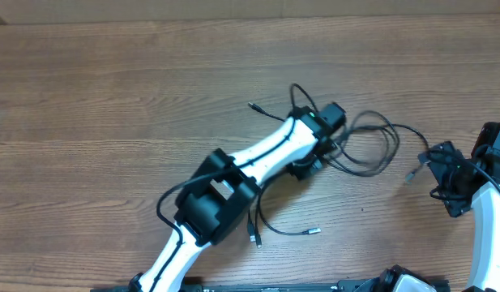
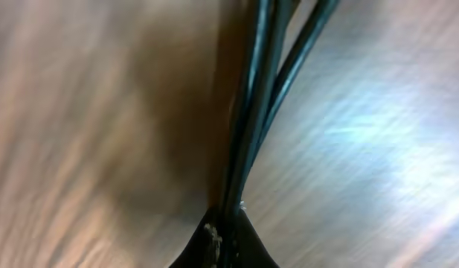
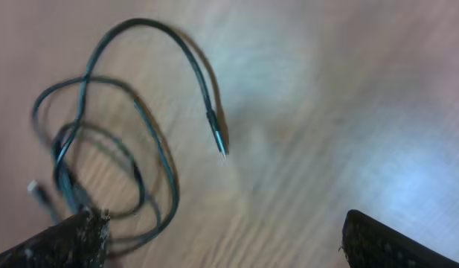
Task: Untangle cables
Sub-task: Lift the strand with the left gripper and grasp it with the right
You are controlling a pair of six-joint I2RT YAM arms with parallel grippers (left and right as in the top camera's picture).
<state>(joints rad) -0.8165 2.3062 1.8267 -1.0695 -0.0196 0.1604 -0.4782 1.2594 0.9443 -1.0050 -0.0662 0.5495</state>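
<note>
Left gripper (image 2: pixel 225 229) pinches several cables (image 2: pixel 253 112), which run straight out from its jaws; right gripper (image 3: pixel 223 220), jaws spread, is nearer the loose plug (image 3: pixel 219 138) on its left.

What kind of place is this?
Probably a robot lab or test bench: a plain wooden table, one white robot arm, a second arm at the right edge, and thin black cables to handle.

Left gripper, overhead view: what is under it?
The cables run under the left gripper; the left wrist view shows several strands pinched there. How they cross beneath it is covered.
</note>
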